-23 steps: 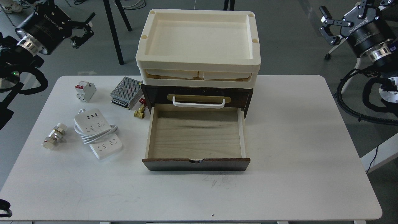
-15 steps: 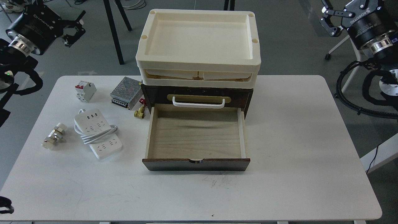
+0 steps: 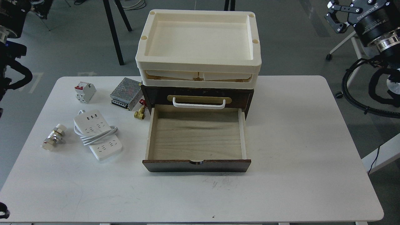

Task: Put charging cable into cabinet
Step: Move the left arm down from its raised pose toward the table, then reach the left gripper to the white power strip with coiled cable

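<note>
Dark varnished wood cabinet (image 3: 242,97) — smooth white plastic charging cable (image 3: 97,134).

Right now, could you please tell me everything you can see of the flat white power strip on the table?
The flat white rectangular power strip lies flat on the white table, left of the open wooden drawer. It looks like plastic, with socket holes and three USB ports near its far end. Its thick white cord loops around its middle. No gripper touches it.

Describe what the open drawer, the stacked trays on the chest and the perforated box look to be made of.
The open drawer: pale bare wood inside, grain visible, with a dark stained front. The stacked trays: probably matte cream moulded plastic, with rounded edges. The perforated box: apparently silver sheet metal, its cover punched with small holes.
</note>
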`<state>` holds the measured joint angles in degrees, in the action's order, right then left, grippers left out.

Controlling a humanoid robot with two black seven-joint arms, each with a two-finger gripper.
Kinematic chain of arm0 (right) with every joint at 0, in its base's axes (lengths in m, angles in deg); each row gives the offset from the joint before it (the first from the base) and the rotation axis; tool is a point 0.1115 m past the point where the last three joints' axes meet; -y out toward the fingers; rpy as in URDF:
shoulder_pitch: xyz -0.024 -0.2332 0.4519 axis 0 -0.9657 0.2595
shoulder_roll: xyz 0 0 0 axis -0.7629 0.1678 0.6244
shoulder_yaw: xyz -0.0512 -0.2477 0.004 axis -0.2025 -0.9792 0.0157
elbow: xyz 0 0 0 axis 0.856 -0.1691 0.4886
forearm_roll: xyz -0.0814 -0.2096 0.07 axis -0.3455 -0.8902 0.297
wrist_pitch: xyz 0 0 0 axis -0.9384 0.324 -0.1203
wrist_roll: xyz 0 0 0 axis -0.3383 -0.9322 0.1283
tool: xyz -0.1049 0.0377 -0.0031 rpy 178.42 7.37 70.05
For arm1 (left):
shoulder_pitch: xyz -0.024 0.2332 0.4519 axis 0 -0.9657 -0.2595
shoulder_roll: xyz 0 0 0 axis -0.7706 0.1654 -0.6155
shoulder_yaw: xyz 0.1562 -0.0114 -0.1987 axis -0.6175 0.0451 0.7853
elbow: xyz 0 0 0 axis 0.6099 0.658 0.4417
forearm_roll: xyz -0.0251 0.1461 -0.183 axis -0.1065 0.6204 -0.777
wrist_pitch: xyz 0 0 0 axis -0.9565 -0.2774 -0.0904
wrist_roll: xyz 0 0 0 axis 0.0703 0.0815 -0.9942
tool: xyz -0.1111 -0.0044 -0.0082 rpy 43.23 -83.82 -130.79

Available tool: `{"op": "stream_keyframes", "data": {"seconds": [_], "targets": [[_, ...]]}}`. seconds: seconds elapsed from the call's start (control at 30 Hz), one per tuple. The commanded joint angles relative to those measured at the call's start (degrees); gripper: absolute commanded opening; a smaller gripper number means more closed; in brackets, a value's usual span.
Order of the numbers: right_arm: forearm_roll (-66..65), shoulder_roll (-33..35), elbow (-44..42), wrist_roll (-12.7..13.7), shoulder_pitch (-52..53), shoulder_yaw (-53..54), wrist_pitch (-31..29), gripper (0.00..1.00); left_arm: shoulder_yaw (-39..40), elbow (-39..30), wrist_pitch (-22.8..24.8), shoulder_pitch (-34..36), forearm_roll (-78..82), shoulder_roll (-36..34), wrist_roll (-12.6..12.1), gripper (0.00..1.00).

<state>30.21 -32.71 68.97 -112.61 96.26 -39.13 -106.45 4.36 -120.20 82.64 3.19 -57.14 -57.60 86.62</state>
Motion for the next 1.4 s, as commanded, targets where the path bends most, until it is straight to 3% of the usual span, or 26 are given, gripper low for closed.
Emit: {"op": "stream_keyframes", "data": {"seconds": [0.0, 0.17, 0.33, 0.4, 0.5, 0.57, 0.63, 0.7, 0.8, 1.1, 1.23, 1.37], "targets": [[0.27, 0.34, 0.09, 0.00, -0.87, 0.32, 0.15, 1.00, 1.68, -13.47, 0.00, -4.01, 10.76, -8.99, 0.66, 1.00], [0.44, 0.51, 0.18, 0.00, -3.07, 0.50, -0.03, 1.00, 5.90, -22.36, 0.00, -9.28, 35.44, -18.06, 3.02, 1.00], [0.88, 5.43, 0.09, 0.00, -5.79, 0.68, 0.06, 1.00, 7.23, -25.36, 0.00, -12.63, 71.57, -19.48, 5.66, 0.99], [1.06, 6.48, -0.08, 0.00, -6.58, 0.85, 0.06, 1.00, 7.22, -26.85, 0.00, -14.56, 87.02, -19.65, 8.47, 0.99], [1.06, 7.98, -0.17, 0.00, -6.94, 1.20, 0.06, 1.00, 6.35, -29.05, 0.00, -18.59, 110.13, -19.74, 15.14, 0.98], [1.06, 8.42, -0.17, 0.00, -6.94, 1.20, 0.06, 1.00, 4.69, -29.32, 0.00, -22.02, 122.62, -19.65, 17.50, 0.98], [0.97, 8.51, -0.35, 0.00, -7.03, 1.20, 0.06, 1.00, 0.48, -28.80, 0.00, -25.01, 133.88, -20.09, 17.50, 0.98], [0.97, 8.42, -0.35, 0.00, -7.29, 1.20, 0.06, 1.00, -4.97, -27.92, -3.55, -25.38, 144.96, -20.09, 17.50, 0.98], [0.97, 7.81, -0.52, 0.00, -7.47, 1.12, 0.06, 1.00, -9.73, -26.60, -4.01, -24.59, 145.82, -18.43, 17.50, 0.98], [0.97, 6.66, -0.44, 0.00, -7.73, 1.20, 0.15, 1.00, -10.88, -14.48, -4.54, -19.22, 145.82, -8.59, 17.50, 0.92], [0.97, 6.66, -0.61, 0.00, -7.91, 1.20, 0.15, 1.00, -13.86, -9.74, -5.06, -18.96, 145.82, -4.46, 17.50, 0.82], [1.06, 6.66, -0.35, 0.00, -8.61, 1.29, 0.24, 1.00, -18.95, -1.83, -10.32, -14.75, 145.82, -0.85, 17.50, 0.80]]}}
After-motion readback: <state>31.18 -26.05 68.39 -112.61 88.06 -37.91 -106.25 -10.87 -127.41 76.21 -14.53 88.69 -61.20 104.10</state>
